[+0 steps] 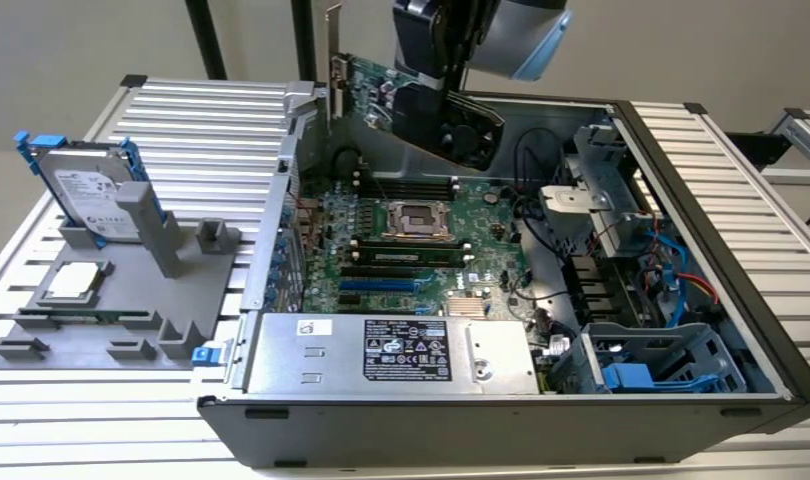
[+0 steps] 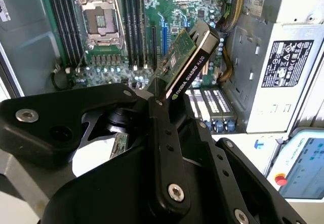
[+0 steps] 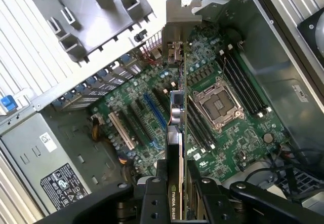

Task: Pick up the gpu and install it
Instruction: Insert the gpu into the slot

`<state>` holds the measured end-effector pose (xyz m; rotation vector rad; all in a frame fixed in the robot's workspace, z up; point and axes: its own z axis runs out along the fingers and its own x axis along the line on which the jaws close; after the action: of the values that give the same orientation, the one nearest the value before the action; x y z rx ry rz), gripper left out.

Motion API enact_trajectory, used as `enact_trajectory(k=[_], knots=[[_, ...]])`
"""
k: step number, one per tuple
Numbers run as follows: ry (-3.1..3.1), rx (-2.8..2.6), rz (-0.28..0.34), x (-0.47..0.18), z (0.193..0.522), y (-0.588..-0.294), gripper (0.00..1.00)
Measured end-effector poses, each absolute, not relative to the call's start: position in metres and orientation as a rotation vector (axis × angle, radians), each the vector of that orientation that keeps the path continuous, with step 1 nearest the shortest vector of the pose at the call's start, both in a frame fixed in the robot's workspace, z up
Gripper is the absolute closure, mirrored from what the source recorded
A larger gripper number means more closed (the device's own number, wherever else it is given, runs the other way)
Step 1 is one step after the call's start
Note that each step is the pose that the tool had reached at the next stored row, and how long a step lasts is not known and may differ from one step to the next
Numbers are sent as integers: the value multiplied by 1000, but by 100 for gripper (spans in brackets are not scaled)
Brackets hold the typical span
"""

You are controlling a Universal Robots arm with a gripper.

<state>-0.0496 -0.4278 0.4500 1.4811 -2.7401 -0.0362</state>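
Note:
The gpu (image 1: pixel 376 92) hangs on edge above the open computer case, green board facing the exterior view's left and its silver bracket (image 1: pixel 334 55) at the far end. My gripper (image 1: pixel 448 112) is shut on its black-covered end. In the second wrist view the gpu (image 2: pixel 188 57) sticks out from between the black fingers (image 2: pixel 163 148). The first wrist view looks along the card's edge (image 3: pixel 174 107) with the gripper (image 3: pixel 174 196) clamped around it, well above the motherboard (image 3: pixel 223 148) and its blue slot (image 3: pixel 154 115).
The case holds the motherboard (image 1: pixel 425 265), an open CPU socket (image 1: pixel 412 220), a power supply (image 1: pixel 392 355), loose cables (image 1: pixel 679 265) and a drive cage (image 1: pixel 659 365). Outside it, a grey fixture (image 1: pixel 138 300) carries a silver hard drive (image 1: pixel 92 190) and a CPU chip (image 1: pixel 78 282).

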Motion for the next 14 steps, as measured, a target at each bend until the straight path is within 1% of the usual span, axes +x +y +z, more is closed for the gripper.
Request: enact_trajectory(k=[14], knots=[[-2594, 1721, -32, -50, 450, -428, 100]])
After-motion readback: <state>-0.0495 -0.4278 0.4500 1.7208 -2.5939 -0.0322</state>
